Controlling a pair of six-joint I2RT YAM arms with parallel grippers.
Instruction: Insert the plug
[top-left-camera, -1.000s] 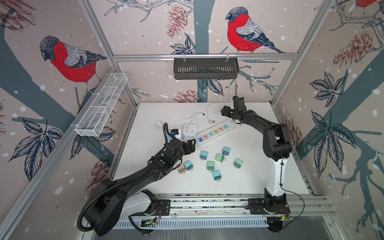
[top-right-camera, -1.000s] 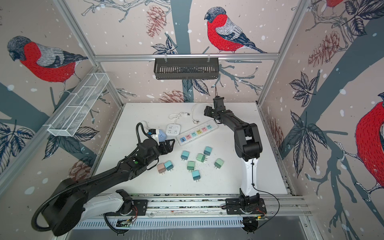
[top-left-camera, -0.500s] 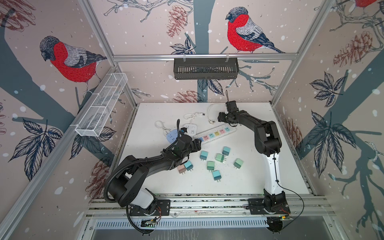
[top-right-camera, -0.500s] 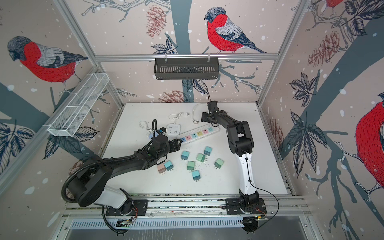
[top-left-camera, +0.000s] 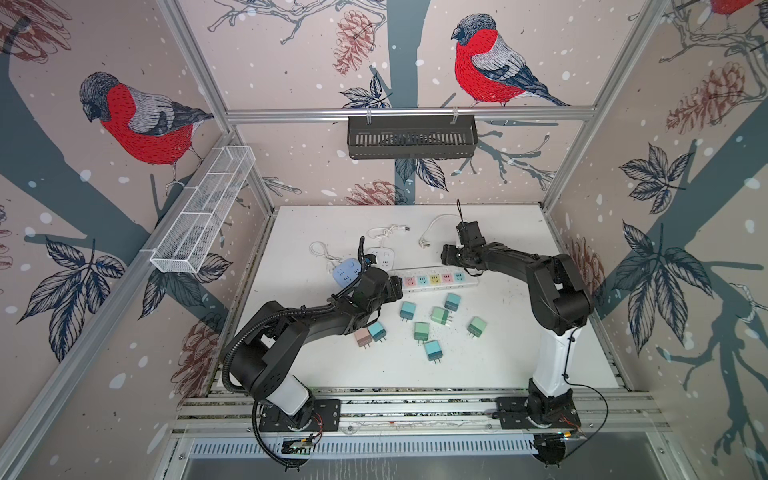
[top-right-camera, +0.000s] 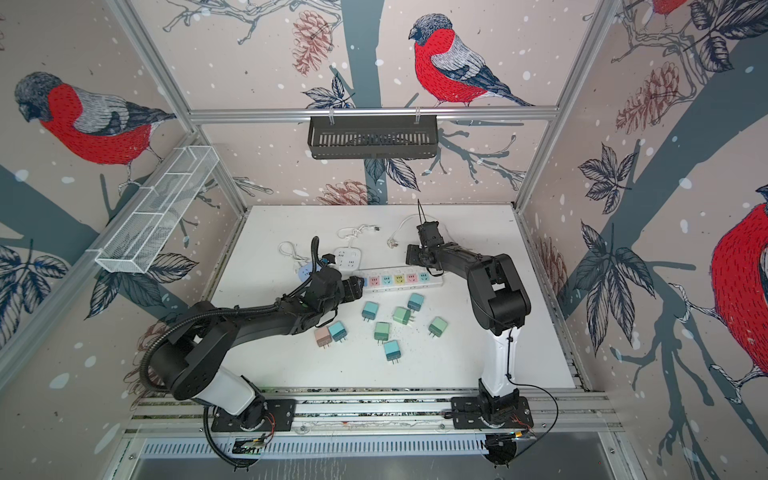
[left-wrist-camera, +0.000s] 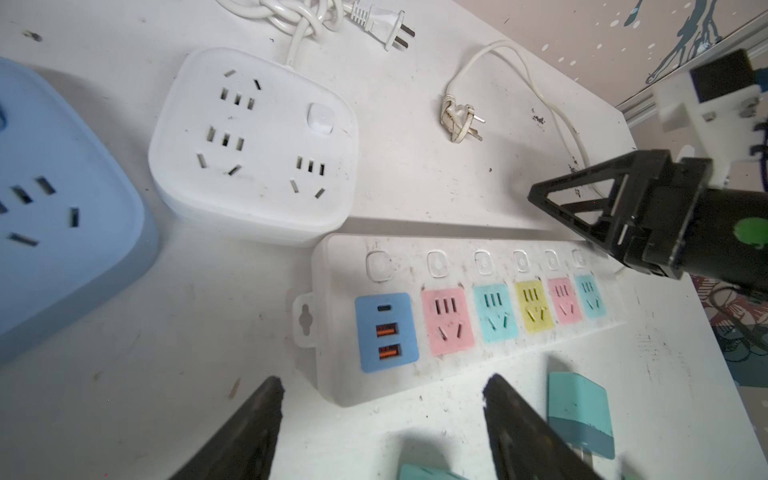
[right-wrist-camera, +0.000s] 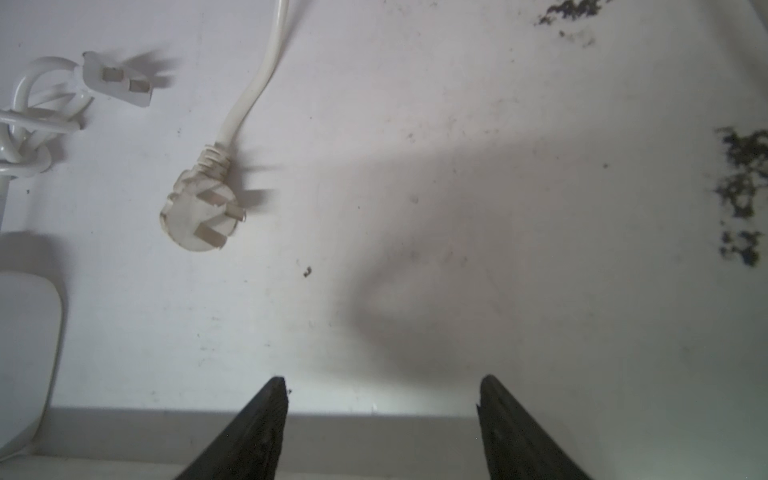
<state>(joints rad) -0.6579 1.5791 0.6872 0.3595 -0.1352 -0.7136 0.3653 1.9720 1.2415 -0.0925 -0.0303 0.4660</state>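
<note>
The white power strip (top-left-camera: 434, 279) with coloured sockets (left-wrist-camera: 446, 316) lies across the middle of the table in both top views. Several small cube plugs lie loose in front of it, among them a teal plug (top-left-camera: 408, 309), a green plug (top-left-camera: 439, 316) and a pink plug (top-left-camera: 363, 336). My left gripper (top-left-camera: 397, 286) (left-wrist-camera: 384, 386) hovers open and empty at the strip's USB end, with a teal plug (left-wrist-camera: 579, 411) beside one finger. My right gripper (top-left-camera: 446, 254) (right-wrist-camera: 383, 386) is open and empty above the strip's far edge (right-wrist-camera: 374, 440).
A white square socket block (top-left-camera: 382, 257) and a blue socket block (top-left-camera: 345, 272) sit left of the strip. Their knotted cords and a white three-pin cord plug (right-wrist-camera: 199, 216) lie behind it. Dark crumbs (right-wrist-camera: 742, 195) dot the table. A black basket (top-left-camera: 411, 137) hangs on the back wall.
My right gripper has come down and forward from the back towards the strip's far edge. My left gripper has crept right to the strip's end while its elbow pulled back.
</note>
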